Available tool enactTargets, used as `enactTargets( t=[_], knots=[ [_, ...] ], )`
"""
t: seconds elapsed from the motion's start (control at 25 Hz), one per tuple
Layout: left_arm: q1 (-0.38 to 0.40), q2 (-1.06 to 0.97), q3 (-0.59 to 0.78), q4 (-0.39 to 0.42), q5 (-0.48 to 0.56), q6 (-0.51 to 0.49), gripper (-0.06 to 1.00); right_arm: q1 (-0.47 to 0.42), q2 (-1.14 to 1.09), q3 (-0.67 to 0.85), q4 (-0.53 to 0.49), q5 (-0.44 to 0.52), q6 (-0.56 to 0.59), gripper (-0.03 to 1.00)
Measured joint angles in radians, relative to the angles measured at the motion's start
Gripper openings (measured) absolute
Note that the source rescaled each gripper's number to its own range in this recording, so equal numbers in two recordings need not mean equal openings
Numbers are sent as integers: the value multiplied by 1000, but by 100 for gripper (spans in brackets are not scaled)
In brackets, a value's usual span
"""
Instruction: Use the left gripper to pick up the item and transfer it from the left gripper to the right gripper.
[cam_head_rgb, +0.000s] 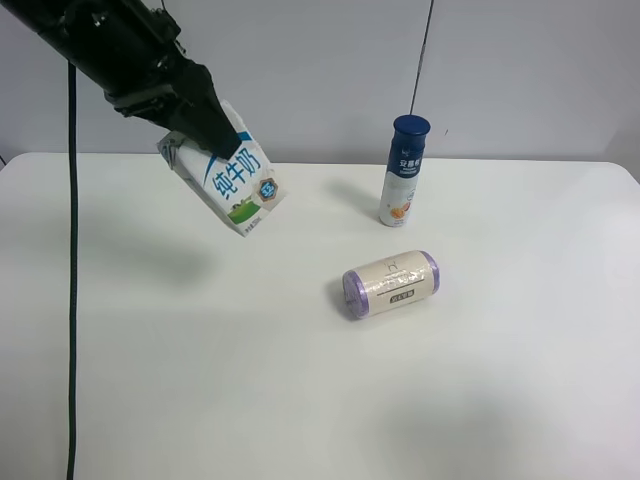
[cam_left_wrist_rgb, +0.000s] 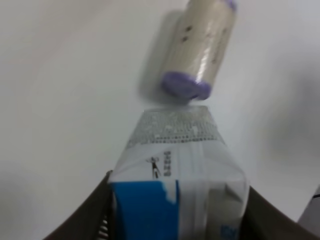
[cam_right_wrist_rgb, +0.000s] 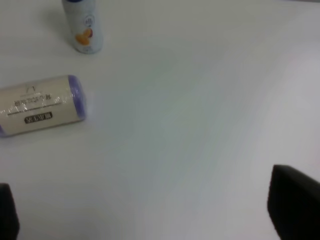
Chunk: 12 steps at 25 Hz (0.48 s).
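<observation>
The white milk carton (cam_head_rgb: 233, 178) with blue and green print hangs tilted in the air above the table's far left part. My left gripper (cam_head_rgb: 212, 135), an all-black claw, is shut on its upper end. In the left wrist view the carton (cam_left_wrist_rgb: 175, 170) fills the space between the two fingers (cam_left_wrist_rgb: 82, 217). My right gripper (cam_right_wrist_rgb: 150, 220) is open and empty, with only its two black fingertips (cam_right_wrist_rgb: 295, 207) showing low above the bare table. The right arm is out of the exterior high view.
A cream roll with purple ends (cam_head_rgb: 391, 283) lies on its side mid-table; it also shows in the right wrist view (cam_right_wrist_rgb: 40, 105) and the left wrist view (cam_left_wrist_rgb: 200, 50). A tall blue-capped bottle (cam_head_rgb: 405, 170) stands behind it. The white table (cam_head_rgb: 150, 380) spans the view.
</observation>
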<state>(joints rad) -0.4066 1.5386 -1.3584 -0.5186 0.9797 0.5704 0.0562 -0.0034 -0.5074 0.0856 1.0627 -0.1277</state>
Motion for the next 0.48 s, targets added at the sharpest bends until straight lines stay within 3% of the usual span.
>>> enactTargets(
  t=[0.2, 0.48],
  knots=[
    [0, -17, 0, -136, 4, 151, 0, 0, 0, 0, 0, 0, 0, 100],
    [0, -17, 0, -204, 5, 357, 0, 0, 0, 0, 0, 0, 0, 100]
  ],
)
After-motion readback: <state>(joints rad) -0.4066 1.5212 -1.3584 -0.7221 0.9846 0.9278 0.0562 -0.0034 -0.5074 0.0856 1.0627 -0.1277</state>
